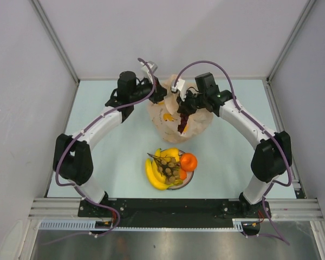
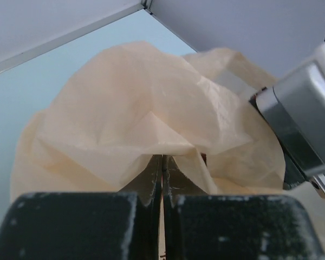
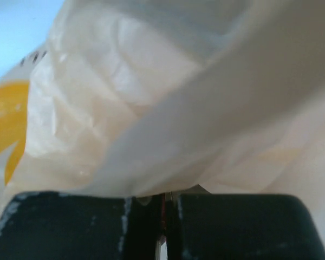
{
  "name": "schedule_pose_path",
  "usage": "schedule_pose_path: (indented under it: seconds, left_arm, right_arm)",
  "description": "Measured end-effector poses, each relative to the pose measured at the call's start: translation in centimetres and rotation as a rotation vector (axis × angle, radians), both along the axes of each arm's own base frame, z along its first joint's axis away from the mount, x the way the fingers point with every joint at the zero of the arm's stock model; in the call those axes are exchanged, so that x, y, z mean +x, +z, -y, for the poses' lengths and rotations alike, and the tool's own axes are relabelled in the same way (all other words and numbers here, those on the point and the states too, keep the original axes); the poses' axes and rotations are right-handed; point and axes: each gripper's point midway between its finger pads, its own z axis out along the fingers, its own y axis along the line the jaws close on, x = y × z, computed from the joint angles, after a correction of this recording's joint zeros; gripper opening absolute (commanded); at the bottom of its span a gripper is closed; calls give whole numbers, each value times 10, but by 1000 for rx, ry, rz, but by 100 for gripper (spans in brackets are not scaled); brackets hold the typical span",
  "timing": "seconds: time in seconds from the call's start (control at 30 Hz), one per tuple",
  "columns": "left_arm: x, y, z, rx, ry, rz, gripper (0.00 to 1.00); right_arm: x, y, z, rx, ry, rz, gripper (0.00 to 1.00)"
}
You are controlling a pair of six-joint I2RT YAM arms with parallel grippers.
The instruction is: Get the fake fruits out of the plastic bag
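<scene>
Both left claw (image 2: 162, 162) and right claw (image 3: 165, 197) pinch the plastic bag (image 1: 197, 124).

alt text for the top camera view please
A crinkled pale-orange plastic bag at the far middle of the table is pinched from both sides, the left gripper and right gripper each shut on its top. A dark purple grape bunch shows at the bag's near side; nearer the robot, a plate holds bananas, brown grapes and an orange.

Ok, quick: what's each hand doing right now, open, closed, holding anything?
Left hand: closed, pinching the thin crinkly pale-orange plastic bag.
Right hand: closed, pinching the same bag.
</scene>
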Motion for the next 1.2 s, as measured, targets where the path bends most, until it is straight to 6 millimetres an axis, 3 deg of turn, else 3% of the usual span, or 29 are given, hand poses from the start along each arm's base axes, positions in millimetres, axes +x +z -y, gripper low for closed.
schedule_pose_path:
  seconds: [0.13, 0.3, 0.43, 0.53, 0.63, 0.77, 0.9, 1.1, 1.2]
  left_arm:
    - [-3, -11, -1, 15, 1, -15, 0]
    - [-4, -17, -1, 25, 7, -30, 0]
    - [5, -15, 0, 26, 20, -23, 0]
    - [15, -11, 1, 23, 32, -14, 0]
    - [24, -10, -2, 23, 53, -8, 0]
    - [37, -14, -11, 40, 94, -9, 0]
    - [45, -21, -20, 68, 130, -10, 0]
    - [44, -24, -22, 79, 128, -7, 0]
    - [33, -32, -25, 89, 121, -24, 0]
  right_arm:
    - [19, 13, -7, 54, -30, 76, 0]
    - [27, 66, -25, 190, -38, 121, 0]
    - [20, 122, -40, 329, -26, 119, 0]
    - [10, 147, -47, 410, -18, 75, 0]
    - [0, 157, -52, 450, -3, 24, 0]
    - [-4, 152, -53, 449, 3, -4, 0]
    - [8, 137, -43, 428, -48, -3, 0]
    - [47, 100, -7, 315, -152, 73, 0]
    - [54, 65, 9, 234, -171, 83, 0]
